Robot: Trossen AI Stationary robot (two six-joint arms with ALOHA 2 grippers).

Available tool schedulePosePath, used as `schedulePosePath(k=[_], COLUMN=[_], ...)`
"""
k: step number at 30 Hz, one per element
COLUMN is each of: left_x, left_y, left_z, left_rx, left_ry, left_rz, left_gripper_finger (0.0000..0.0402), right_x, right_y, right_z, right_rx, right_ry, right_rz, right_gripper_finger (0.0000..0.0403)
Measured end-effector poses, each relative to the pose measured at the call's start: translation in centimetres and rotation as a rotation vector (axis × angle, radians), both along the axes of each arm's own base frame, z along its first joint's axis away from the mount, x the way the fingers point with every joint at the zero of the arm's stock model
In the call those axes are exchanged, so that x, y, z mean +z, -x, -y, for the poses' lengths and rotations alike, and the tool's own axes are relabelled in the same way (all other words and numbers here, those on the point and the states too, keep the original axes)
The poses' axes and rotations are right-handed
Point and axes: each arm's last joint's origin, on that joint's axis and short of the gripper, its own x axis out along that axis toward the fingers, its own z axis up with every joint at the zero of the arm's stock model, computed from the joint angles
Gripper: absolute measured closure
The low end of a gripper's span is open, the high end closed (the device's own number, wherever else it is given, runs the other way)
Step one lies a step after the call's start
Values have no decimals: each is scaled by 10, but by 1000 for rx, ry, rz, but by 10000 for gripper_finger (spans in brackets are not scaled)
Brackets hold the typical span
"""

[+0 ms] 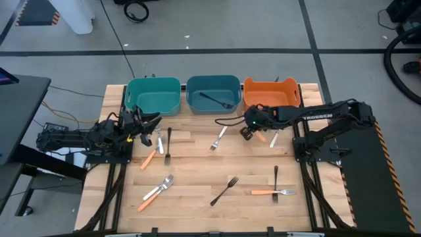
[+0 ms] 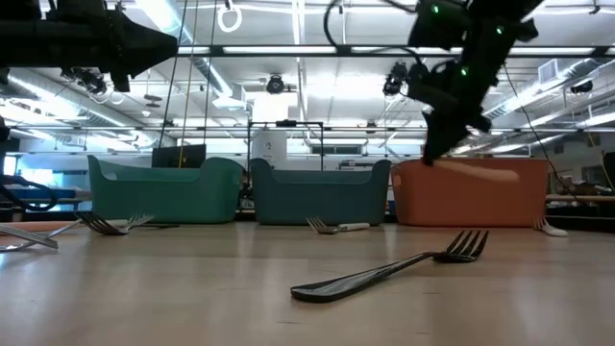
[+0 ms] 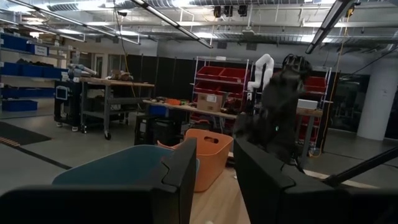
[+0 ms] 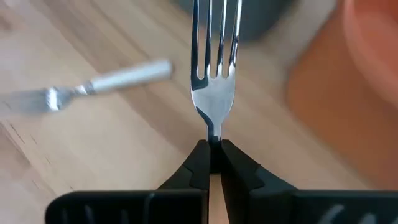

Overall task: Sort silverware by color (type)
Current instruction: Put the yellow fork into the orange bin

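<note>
Right gripper (image 4: 213,163) pinches your orange-handled fork (image 4: 214,74) at its slim neck; light, stiff, slick metal, so grip mid-handle.

Looks like a big robotics lab or workshop. Shown by exposed ceiling pipes (image 3: 186,28), red parts shelves (image 3: 217,78), wheeled workbenches (image 3: 106,93), a white robot arm (image 3: 260,70) and concrete floor (image 1: 217,29).

Counted: 3 bins (image 1: 152,81). Silverware (image 1: 225,191) about 12 pieces: 4 black, 4 white, 4 orange-handled; overlaps make count approximate.
</note>
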Motion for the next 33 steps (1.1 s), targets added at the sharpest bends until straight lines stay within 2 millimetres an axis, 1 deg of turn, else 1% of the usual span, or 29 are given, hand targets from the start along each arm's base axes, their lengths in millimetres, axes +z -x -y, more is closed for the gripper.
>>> schedulePosePath(k=[3, 6, 8, 10, 13, 17, 21, 25, 30, 33], left_x=[0, 0, 0, 0, 0, 0, 0, 0, 0, 0], left_y=[0, 0, 0, 0, 0, 0, 0, 0, 0, 0], left_z=[0, 0, 0, 0, 0, 0, 0, 0, 0, 0], left_rx=[0, 0, 0, 0, 0, 0, 0, 0, 0, 0], left_ry=[0, 0, 0, 0, 0, 0, 0, 0, 0, 0], left_rz=[0, 0, 0, 0, 0, 0, -5, -5, -5, -5], left_gripper_finger=[285, 285, 285, 285, 285, 285, 285, 285, 285, 285], right_x=[23, 45, 57, 64, 65, 57, 54, 53, 53, 54], right_y=[-5, -5, -3, 0, 9, 26, 41, 47, 46, 46], right_z=[7, 18, 28, 41, 61, 87, 107, 115, 115, 115], right_rx=[21, 12, -1, -17, -32, -73, -123, -150, -112, -117], right_ry=[112, 245, 326, 388, 422, 418, 384, 361, 372, 389], right_rz=[-21, -73, -120, -166, -249, -354, -398, -390, -417, -429], right_gripper_finger=[381, 378, 377, 376, 376, 372, 363, 347, 324, 312])
